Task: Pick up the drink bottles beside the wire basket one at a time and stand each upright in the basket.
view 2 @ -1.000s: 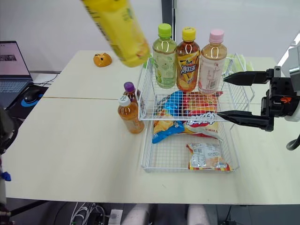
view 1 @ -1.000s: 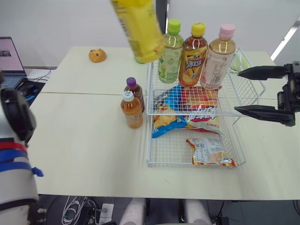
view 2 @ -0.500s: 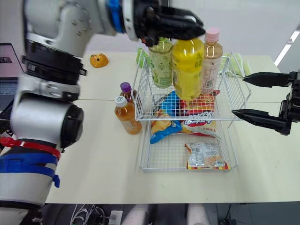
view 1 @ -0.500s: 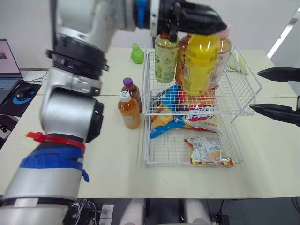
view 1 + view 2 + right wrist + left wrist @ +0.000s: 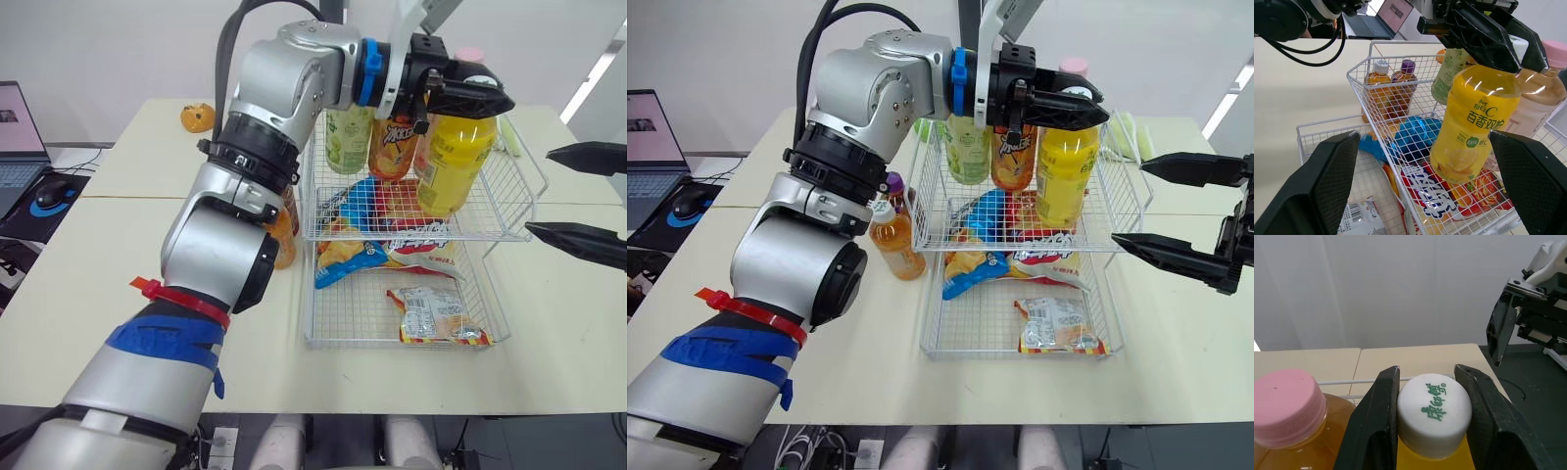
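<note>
A: Where is your left arm?

B: It reaches far out over the cream table [image 5: 118, 274] to the top shelf of the white wire basket [image 5: 421, 238]. The left gripper [image 5: 1428, 374] pinches the white cap [image 5: 1434, 406] of the big yellow juice bottle [image 5: 453, 166], with one black finger [image 5: 1376, 426] pressed on each side of it.

A: And where is that bottle?

B: Inside the top shelf, leaning a little, just in front of the pale bottle with the pink cap [image 5: 1286, 401]. You cannot tell if its bottom sits on the wire yet.

A: What else is in the basket?

B: Up top stand a light green bottle [image 5: 345, 137] and an orange drink bottle [image 5: 390, 147], with a blue snack bag [image 5: 353, 211] and a red one [image 5: 1425, 193] lying on the shelf below. The bottom shelf [image 5: 407, 343] holds a small snack packet [image 5: 431, 315].

A: Which bottles wait outside?

B: Two, just beside the basket's left wall: a brown tea bottle with a white cap [image 5: 893, 240] and a dark one with a purple cap [image 5: 893, 186], touching or nearly so.

A: Where is there room?

B: The right end of the top shelf is bare wire — so is the front left of the bottom shelf. Your right gripper [image 5: 1128, 203] hangs off the basket's right side, fingers spread wide, apart from the wire.
</note>
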`<state>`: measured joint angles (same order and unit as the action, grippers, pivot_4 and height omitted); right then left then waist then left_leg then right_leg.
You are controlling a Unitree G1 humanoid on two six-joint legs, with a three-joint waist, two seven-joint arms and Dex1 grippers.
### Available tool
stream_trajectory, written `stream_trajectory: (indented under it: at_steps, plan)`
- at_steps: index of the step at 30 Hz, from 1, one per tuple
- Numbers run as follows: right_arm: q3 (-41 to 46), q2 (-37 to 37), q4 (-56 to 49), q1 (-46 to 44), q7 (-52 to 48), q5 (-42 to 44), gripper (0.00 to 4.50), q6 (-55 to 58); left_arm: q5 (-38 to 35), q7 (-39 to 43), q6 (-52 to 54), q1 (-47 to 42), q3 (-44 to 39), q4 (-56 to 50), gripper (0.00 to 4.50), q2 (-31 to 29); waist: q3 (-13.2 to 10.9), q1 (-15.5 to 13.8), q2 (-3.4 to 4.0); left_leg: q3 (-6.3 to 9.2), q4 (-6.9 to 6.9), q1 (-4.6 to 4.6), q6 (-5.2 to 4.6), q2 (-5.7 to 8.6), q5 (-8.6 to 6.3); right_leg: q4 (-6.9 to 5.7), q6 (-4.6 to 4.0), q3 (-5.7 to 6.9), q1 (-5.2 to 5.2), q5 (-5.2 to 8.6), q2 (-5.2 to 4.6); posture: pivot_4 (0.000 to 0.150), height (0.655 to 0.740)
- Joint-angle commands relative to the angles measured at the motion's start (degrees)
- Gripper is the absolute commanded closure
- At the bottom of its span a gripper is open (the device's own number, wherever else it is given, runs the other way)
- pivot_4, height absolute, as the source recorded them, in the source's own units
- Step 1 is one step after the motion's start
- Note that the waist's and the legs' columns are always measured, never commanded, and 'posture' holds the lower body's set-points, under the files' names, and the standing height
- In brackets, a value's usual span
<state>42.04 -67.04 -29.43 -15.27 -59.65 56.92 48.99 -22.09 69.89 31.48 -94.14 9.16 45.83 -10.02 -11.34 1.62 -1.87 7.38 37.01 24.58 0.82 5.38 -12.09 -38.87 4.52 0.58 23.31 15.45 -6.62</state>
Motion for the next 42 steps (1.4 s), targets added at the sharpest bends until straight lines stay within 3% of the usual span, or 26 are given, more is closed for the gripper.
stream_trajectory:
  at_steps: [1,2,11,12,20,28,35,42]
  plan:
    - [2.7,-1.0,-0.9,0.0,0.8,0.8,0.0,-0.2,-0.5,2.5,0.5,-3.4,-2.7,2.3,3.13,0.8,0.0,0.0,0.0,0.0,0.0,0.0,0.0,0.01,0.0,0.0,0.0,0.0,0.0,0.0,0.0,0.15,0.74]
    - [2.8,-1.0,-1.0,0.1,0.9,0.9,0.0,-0.2,-0.3,2.3,0.9,-3.7,-3.0,2.8,3.13,0.9,0.0,0.0,0.0,0.0,0.0,0.0,0.0,0.01,0.0,0.0,0.01,0.01,0.0,0.01,0.0,0.15,0.74]
    - [3.5,-1.0,-1.2,0.3,2.6,0.8,0.0,-0.6,-0.1,5.4,3.7,-4.6,-4.1,0.3,0.21,0.2,0.0,0.0,0.0,0.01,-0.01,0.0,0.0,0.01,0.0,-0.01,0.02,0.01,0.0,0.01,0.0,0.15,0.74]
    - [3.4,-0.9,-1.2,0.2,2.8,0.8,0.0,-0.6,-0.1,5.4,4.0,-4.5,-4.2,-0.2,0.05,0.1,0.0,0.0,0.0,0.01,0.0,0.0,0.0,0.01,0.0,-0.01,0.02,0.01,0.0,0.01,0.0,0.15,0.74]
    - [2.1,-0.6,-0.6,-0.2,4.5,-0.4,0.0,-2.4,-0.4,2.5,4.3,-4.0,-6.4,-5.2,0.05,-1.2,0.0,0.1,0.01,0.02,0.0,-0.01,0.0,0.01,0.0,-0.01,0.02,0.0,-0.01,0.01,0.0,0.15,0.74]
    - [2.0,-1.0,-0.5,0.1,4.4,-0.1,0.0,-3.2,-2.4,2.8,5.9,-4.4,-10.2,-10.5,0.05,-8.7,0.0,0.2,0.02,0.02,-0.01,-0.04,0.01,-0.01,0.0,-0.02,0.02,-0.01,0.0,0.01,0.01,0.15,0.74]
    - [0.0,-2.7,0.3,-2.9,3.2,2.5,0.0,-3.3,-6.1,5.1,13.7,-0.7,-13.3,-18.2,0.05,-20.1,0.0,0.4,0.05,0.01,-0.01,-0.09,0.01,-0.03,0.01,-0.05,0.01,-0.04,-0.01,0.01,0.03,0.15,0.74]
    - [-10.4,-5.1,2.9,-12.2,-0.8,5.1,0.0,-5.0,-7.3,2.1,18.1,7.2,-17.6,-26.3,0.05,-33.7,0.0,0.5,0.07,0.03,-0.01,-0.15,0.02,-0.07,0.01,-0.07,0.0,-0.08,-0.04,0.01,0.07,0.15,0.74]
